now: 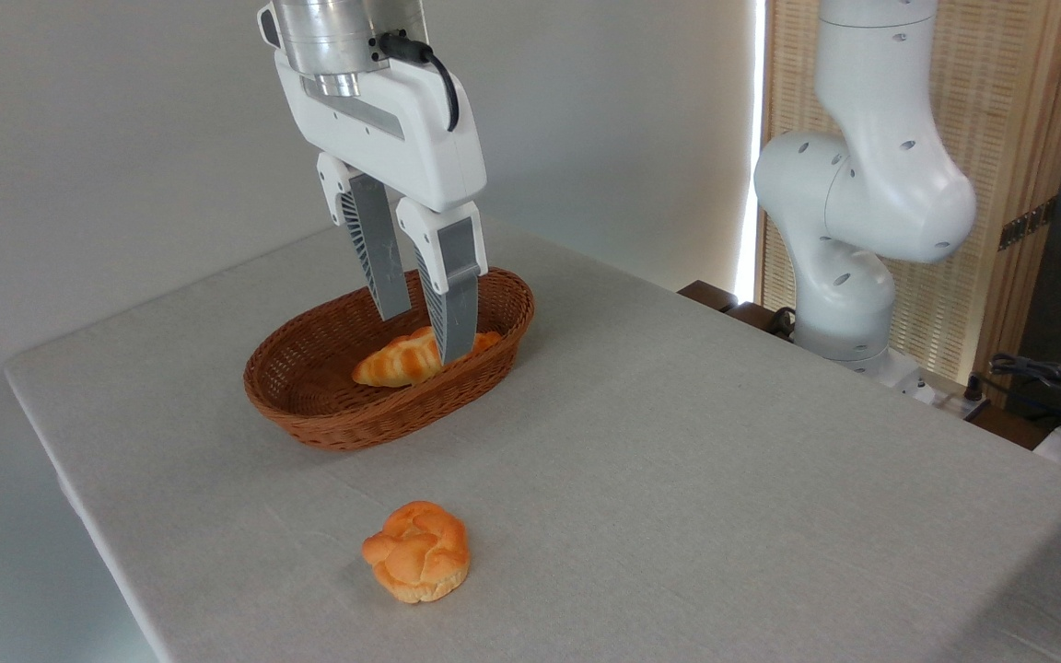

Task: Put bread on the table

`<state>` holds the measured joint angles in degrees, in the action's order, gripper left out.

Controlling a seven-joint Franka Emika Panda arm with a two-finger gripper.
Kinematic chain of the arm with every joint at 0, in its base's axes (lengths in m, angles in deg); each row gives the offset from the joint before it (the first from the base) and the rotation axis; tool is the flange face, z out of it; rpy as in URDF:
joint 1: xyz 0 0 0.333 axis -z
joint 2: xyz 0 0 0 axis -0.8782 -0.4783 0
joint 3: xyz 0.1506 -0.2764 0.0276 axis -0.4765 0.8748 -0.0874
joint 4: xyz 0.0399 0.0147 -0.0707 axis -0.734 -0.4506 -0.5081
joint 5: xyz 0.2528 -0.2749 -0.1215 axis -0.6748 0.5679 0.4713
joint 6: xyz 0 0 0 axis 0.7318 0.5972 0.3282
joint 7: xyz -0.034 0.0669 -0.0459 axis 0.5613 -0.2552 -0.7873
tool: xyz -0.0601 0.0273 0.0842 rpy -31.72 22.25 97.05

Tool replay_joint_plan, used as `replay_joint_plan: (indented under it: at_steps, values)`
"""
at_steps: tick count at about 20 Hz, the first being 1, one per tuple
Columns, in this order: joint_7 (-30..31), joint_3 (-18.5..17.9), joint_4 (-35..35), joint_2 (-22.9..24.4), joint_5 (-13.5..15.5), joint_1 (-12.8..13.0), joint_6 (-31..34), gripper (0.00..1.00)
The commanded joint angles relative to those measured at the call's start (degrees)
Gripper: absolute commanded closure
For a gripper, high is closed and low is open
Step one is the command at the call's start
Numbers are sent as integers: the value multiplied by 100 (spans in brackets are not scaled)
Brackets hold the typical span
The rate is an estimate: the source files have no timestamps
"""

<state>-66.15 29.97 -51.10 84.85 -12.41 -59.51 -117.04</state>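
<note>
Below me spreads the large rectangular table covered in plain light grey cloth (678,442), its near-left corner rounded and its surface smooth apart from faint creases. Two things rest directly on it. The brown oval wicker basket (328,419) stands toward the far left part, its long axis running diagonally from near left to far right. In front of it, well apart and closer to the camera, lies a small round knotted bun of golden-orange colour (417,551), sitting alone on the cloth and casting a soft shadow to its right.
</note>
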Motion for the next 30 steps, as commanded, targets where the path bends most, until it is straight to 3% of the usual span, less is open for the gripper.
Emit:
replay_joint_plan:
  at_steps: [1, 7, 15, 19, 22, 26, 30]
  values:
    - [59, 16, 2, 66, 58, 72, 8, 0]
    - [41, 131, -51, 67, 49, 99, -53, 0]
    - [32, 140, -165, 5, 58, 415, -36, 0]
    - [24, 210, -157, 5, 136, 442, -184, 0]
    - [85, 210, -157, 75, 400, 573, -212, 0]
    - [243, 166, -148, 216, 427, 688, -124, 0]
    - [270, 402, -139, 93, 374, 732, -124, 0]
